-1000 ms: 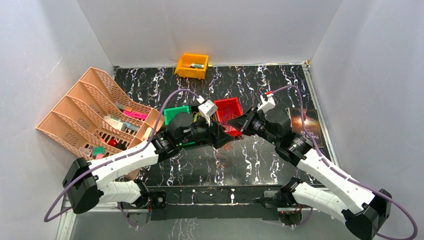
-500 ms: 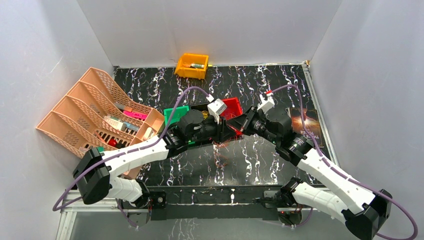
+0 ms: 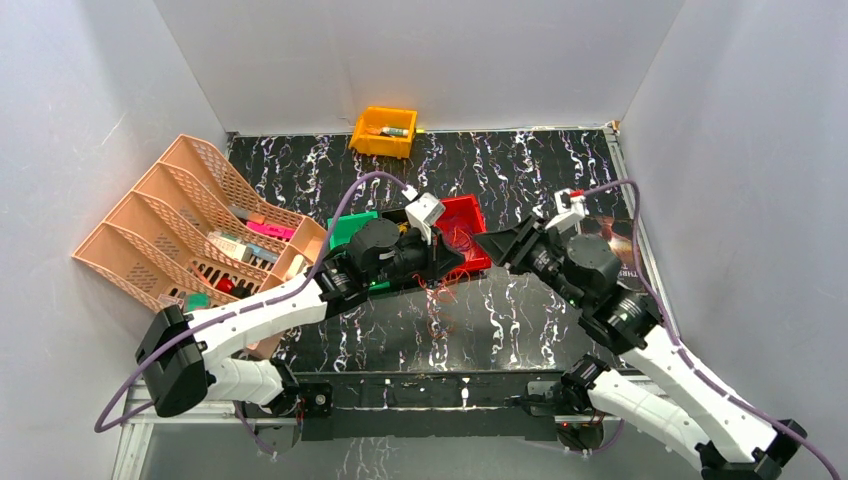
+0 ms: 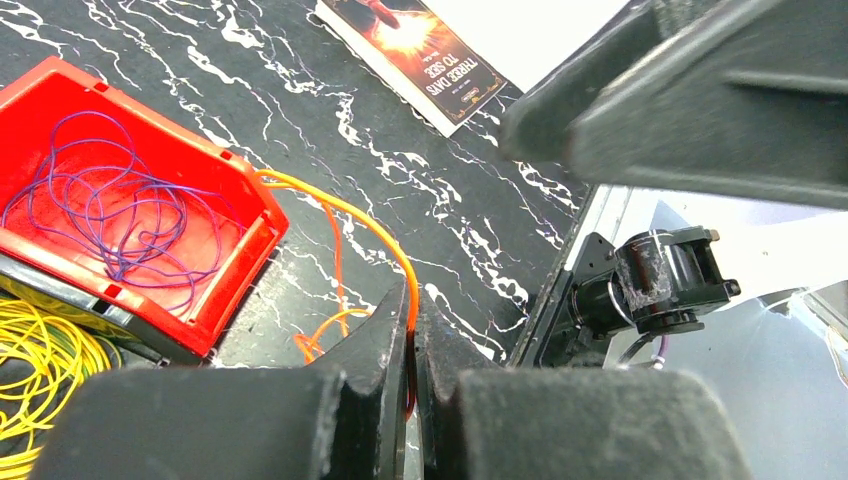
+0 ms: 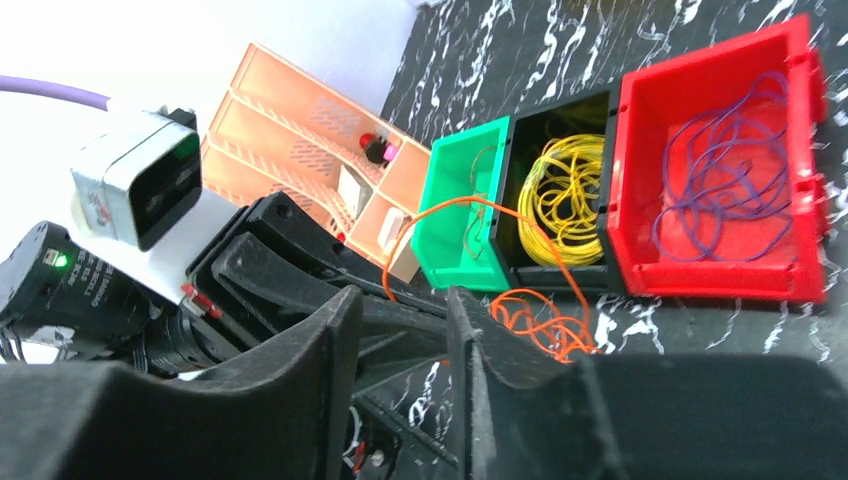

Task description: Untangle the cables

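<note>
Left wrist view: the left end effector (image 4: pixel 409 325) is closed on the orange cable (image 4: pixel 386 238), with one strand pinched between its fingertips.

1. From the pinch the strand rises toward 12 o'clock, then arcs to 10 o'clock and meets the near corner of the red bin (image 4: pixel 252 214). That curve is its long axis.
2. The rest of the orange cable lies as a loose heap on the surface (image 4: pixel 470 200), just beside the pinch at 9 o'clock and outside every bin.
3. The purple cable (image 4: pixel 100 210) lies coiled inside the red bin. The yellow cable (image 4: pixel 35 365) fills the black bin (image 5: pixel 520 118) next to it.
4. The right end effector (image 5: pixel 405 335) has its fingers apart, and I see nothing between them. In the top external view it sits at 3 o'clock of the red bin, its fingertips overlapping the rim.
5. In the right wrist view an orange loop crosses the green bin (image 5: pixel 450 245) and the black bin before dropping into the heap.

Assessment: the left arm is the nearer and has the hold. A pull away from 10 o'clock would likely lift the loop off the bins, and it could snag on the yellow cable.
</note>
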You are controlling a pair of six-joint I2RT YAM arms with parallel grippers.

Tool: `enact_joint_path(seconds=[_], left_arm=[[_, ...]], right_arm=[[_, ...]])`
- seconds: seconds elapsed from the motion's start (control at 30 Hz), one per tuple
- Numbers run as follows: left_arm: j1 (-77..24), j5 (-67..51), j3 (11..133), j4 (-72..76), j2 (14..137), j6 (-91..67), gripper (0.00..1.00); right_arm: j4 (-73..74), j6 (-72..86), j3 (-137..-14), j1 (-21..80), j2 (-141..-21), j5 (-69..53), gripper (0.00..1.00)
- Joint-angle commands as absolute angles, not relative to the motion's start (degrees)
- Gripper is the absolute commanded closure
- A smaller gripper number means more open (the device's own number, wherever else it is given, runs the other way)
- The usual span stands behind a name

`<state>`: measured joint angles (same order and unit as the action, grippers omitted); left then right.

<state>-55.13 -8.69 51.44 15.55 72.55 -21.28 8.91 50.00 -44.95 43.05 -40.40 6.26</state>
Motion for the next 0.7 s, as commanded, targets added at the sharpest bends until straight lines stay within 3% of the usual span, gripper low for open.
enact_joint_path(seconds=[0.0,0.1,0.27,0.67], left_arm=[[-55.0,-7.5,53.7,14.8,69.9,-21.3,1.00],[-55.0,-8.0,54.4,14.4,70.4,-21.5,1.00],[-55.0,-9.0,58.4,10.2,72.3,-21.8,1.00],[-55.6,-11.4,60.7,9.2,73.7,-22.7,1.00]], right_arm=[[9.6,44.0,-42.0,43.1,-35.0,10.3,0.49],[8.6,42.0,-38.0,43.1,-32.5,9.1,0.37],[2.8,42.6,-32.6,43.1,-32.5,2.5,0.26],[-8.3,47.9,-28.0,43.2,-39.5,4.2,0.24]])
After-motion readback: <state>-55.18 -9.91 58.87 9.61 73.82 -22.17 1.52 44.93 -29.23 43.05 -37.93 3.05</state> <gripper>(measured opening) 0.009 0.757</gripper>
